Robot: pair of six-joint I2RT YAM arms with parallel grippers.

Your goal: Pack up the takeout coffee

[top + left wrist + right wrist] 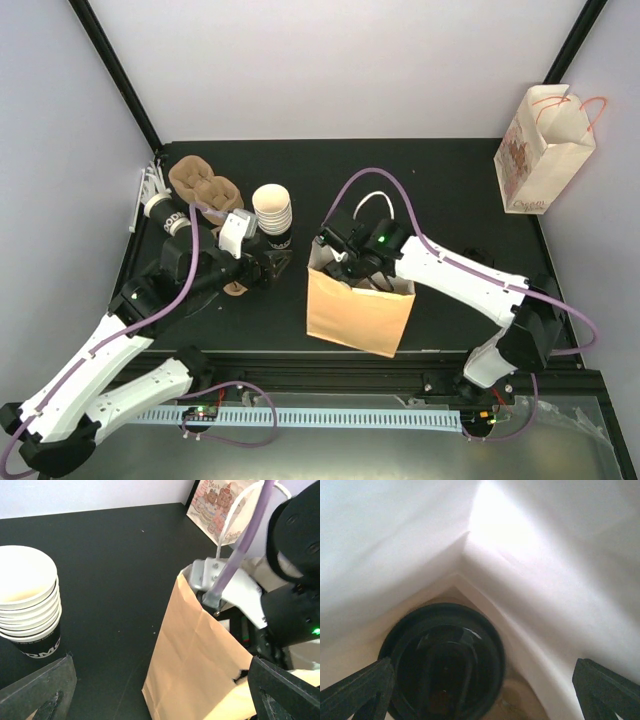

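Since the right gripper [480, 695] is sunk into the open mouth of the brown paper bag [360, 315], which is stood upright at centre frame in the top view, its state is best read from the right wrist cam. Both fingers [355, 692] are seen in the bottom corners of that frame, spread wide, w/ nothing pinched btw them. Lower left of centre in the same pic, a black lid [445, 662] is seen from above at the bottom of the bag, so one takeout coffee is packed inside already. The lid is sat close to the left-hand finger, but whether they're touching can't be told. The other finger is well apart from it.

Over on the left side of the top view, the left gripper [160, 695] is seen just below a stack of white cups [272, 212] and just left of the bag. Its fingers [37, 690] are likewise found in the bottom corners of the left wrist frame, wide apart, nothing gripped. The stack is nested, no lid on top, w/ the dark band visible on the bottom cup only. It's stood on the black table [440, 190], just upper left of the bag.

Brown cup carriers [205, 185] are laid further up and left. A printed bag [545, 150] w/ reddish string handles is seen in the upper right corner, well apart from everything else. A dark-banded cup [172, 220] is lying tipped just left of the left arm's purple cable, mostly in plain view.
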